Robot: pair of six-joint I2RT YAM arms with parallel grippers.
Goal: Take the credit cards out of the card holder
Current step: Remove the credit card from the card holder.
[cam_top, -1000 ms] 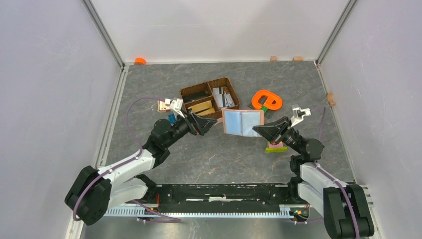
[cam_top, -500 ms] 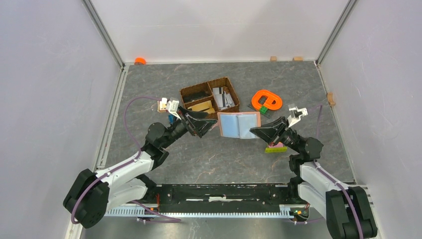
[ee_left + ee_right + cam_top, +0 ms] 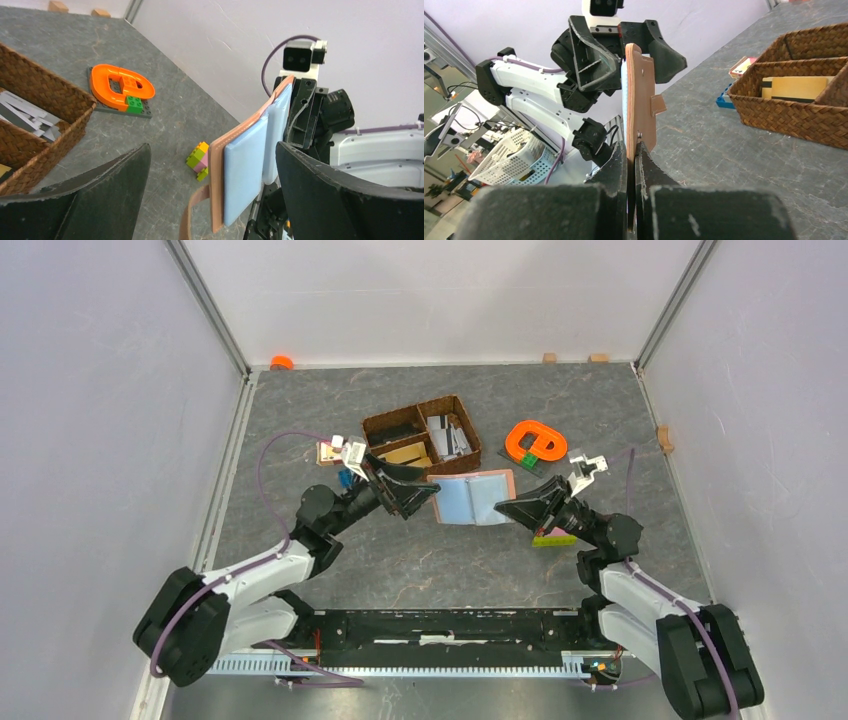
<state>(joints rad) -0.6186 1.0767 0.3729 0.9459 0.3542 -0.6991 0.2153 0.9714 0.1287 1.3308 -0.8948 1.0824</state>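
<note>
The card holder (image 3: 470,498) hangs open and upright above the table, brown outside, pale blue sleeves inside. My right gripper (image 3: 503,508) is shut on its right edge; in the right wrist view the fingers (image 3: 616,165) pinch the brown leather (image 3: 641,100). My left gripper (image 3: 428,492) is open, and the holder's left edge (image 3: 240,170) stands between its two fingers (image 3: 115,180). Whether they touch it I cannot tell. Several grey credit cards (image 3: 448,435) lie in the basket's right compartment. No card can be made out in the sleeves.
A woven divided basket (image 3: 420,430) stands behind the holder. An orange ring piece on a dark plate (image 3: 536,442) lies to its right. A small brick stack (image 3: 553,537) sits under the right arm. A blue block (image 3: 344,478) and a pink-and-tan piece (image 3: 328,452) lie left.
My right gripper has carried the open card holder leftward. The left gripper has barely moved, but its open fingers now stand on either side of the holder's left edge.
</note>
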